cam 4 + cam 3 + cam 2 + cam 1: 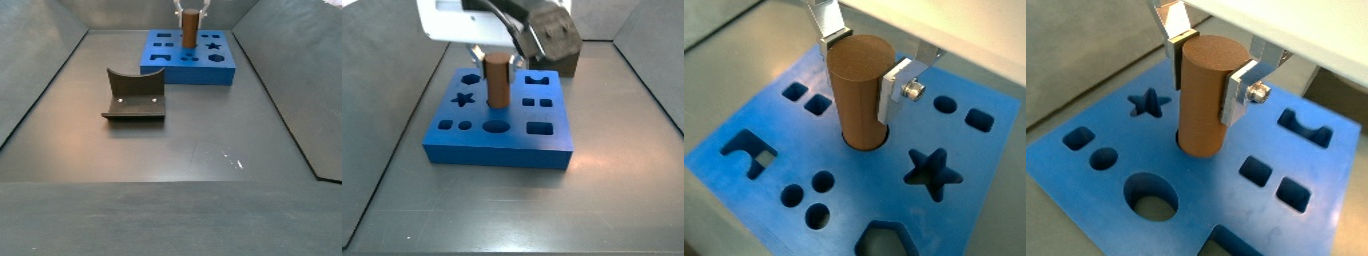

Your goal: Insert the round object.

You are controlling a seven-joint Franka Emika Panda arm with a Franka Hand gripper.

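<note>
My gripper (1207,80) is shut on the round object (1205,100), a tall brown wooden cylinder that it holds upright by its upper part between the silver fingers (1233,100). The peg's lower end meets the middle of the blue block (1080,170). In a wrist view a dark rim shows round the base of the peg (861,95), as if it sits in a hole of the block (858,170). Both side views show the peg (498,85) (190,28) standing on the block (496,150) (201,72) under the gripper (498,55) (191,12).
The block has several cutouts: a large round hole (1150,195) (497,126) that is empty, a star (1149,102), small squares and ovals. The dark fixture (134,97) stands on the grey floor apart from the block. Grey walls enclose the floor.
</note>
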